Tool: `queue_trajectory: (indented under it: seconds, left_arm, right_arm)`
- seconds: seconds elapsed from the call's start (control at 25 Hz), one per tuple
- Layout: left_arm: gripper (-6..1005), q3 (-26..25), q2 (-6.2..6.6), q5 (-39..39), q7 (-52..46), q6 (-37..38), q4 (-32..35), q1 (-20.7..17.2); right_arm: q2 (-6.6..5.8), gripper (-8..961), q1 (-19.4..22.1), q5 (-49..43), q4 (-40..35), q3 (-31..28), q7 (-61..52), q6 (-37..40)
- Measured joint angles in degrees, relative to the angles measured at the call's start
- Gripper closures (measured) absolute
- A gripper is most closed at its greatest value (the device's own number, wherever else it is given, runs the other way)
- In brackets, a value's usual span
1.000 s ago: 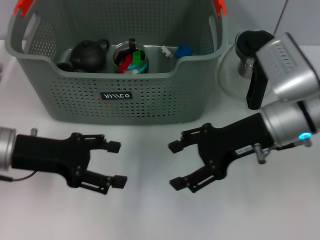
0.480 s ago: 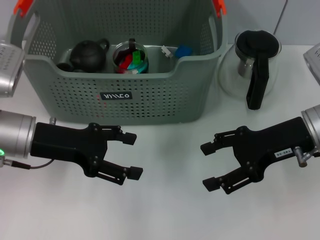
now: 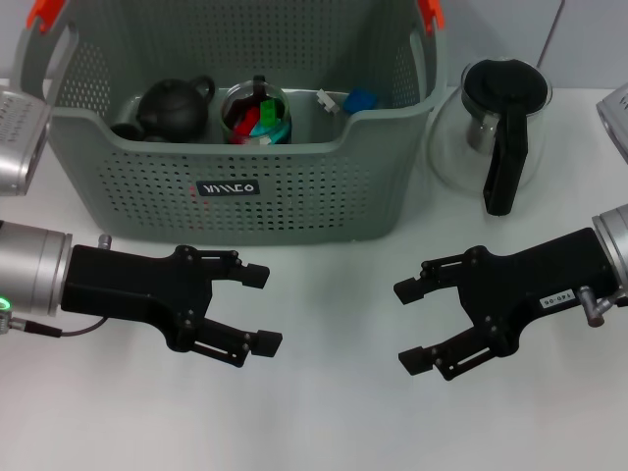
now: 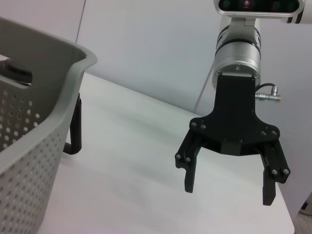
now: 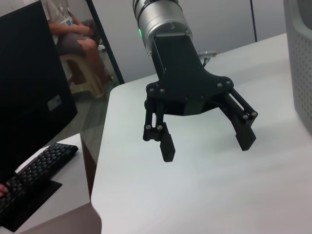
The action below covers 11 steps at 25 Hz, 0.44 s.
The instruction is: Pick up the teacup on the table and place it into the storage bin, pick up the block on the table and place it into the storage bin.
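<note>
The storage bin stands at the back of the tabletop and already holds a dark teapot, a glass teacup stuffed with coloured pieces, and a blue block near its right wall. No loose teacup or block lies on the tabletop in front of the bin, so both placements look done.

Compared with a second ago, the arms have both shifted to the right and since half a second ago they have barely shifted, which reads as a retreat to rest. The left gripper hovers in front of the bin's left half, fingers wide and empty; the right gripper hovers in front of the bin's right corner, fingers wide and empty too.

Bare tabletop lies between them. A glass pitcher stands just right of the bin, the one thing to avoid.
</note>
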<state>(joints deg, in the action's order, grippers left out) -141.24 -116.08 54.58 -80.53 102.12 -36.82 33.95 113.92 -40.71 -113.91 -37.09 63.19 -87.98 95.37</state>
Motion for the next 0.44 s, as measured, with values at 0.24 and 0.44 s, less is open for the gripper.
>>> queue_trajectory:
  seconds: [0.24, 0.44]
  left_arm:
    - [40, 0.6, -0.11, 0.0, 0.0, 0.0, 0.0, 0.0]
    - [40, 0.7, -0.29, 0.0, -0.1, -0.1, 0.0, 0.0]
  right_arm:
    - [-0.01, 8, 0.0, 0.0, 0.0, 0.2, 0.0, -0.2]
    - [-0.01, 8, 0.1, 0.0, 0.0, 0.1, 0.0, -0.3]
